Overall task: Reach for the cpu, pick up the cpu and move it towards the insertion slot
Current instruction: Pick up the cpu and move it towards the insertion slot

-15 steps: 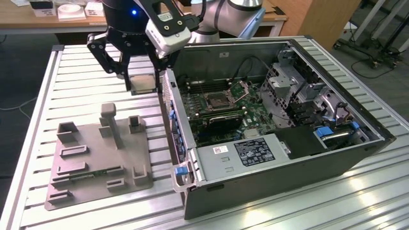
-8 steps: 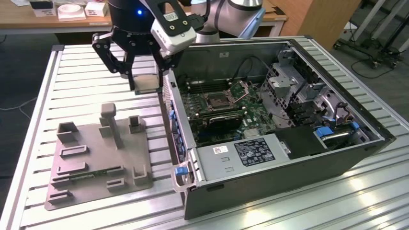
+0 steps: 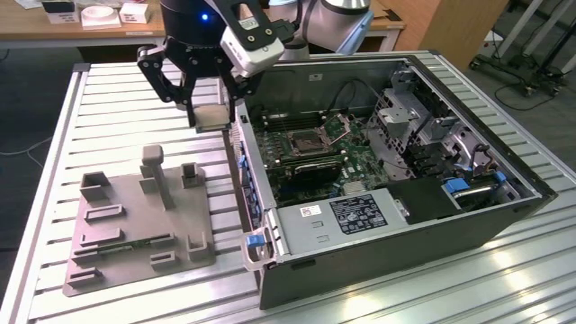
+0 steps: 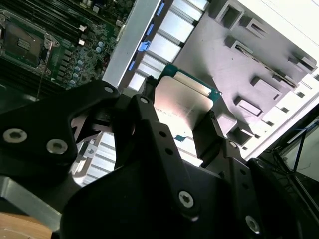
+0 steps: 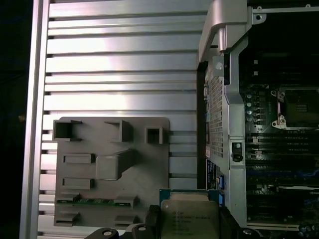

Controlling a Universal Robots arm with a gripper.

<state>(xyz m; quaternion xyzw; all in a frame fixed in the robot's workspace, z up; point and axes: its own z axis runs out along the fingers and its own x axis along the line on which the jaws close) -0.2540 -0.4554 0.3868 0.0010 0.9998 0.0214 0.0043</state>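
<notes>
1. Bench (image 3: 126,94): slatted aluminium. It carries the computer case and the grey tray.

2. Computer case (image 3: 387,260): lies open on the half of the bench toward the exterior view's right, with the green board facing up inside.

3. Grey tray (image 3: 126,266): sits on the bench near the edge at the exterior view's left, just beside the case and parallel to its side wall. A narrow green memory stick (image 3: 135,244) lies in one of its holders.

4. Gripper (image 3: 212,111): you will find it above the bench, between the tray and the case's side wall, just outside that wall. The fingers (image 4: 209,137) are about half open, gripping two opposite edges of the cpu.

5. Insertion slot (image 3: 306,140): square and metal-framed, on the board inside the case, with its hinged flap raised. The socket is unoccupied.

6. Cpu (image 3: 213,117): held flat in the gripper with the metal top facing the wrist cameras. It appears to be lifted clear of both the bench and the tray. It is still outside the case and well apart from the insertion slot.
</notes>
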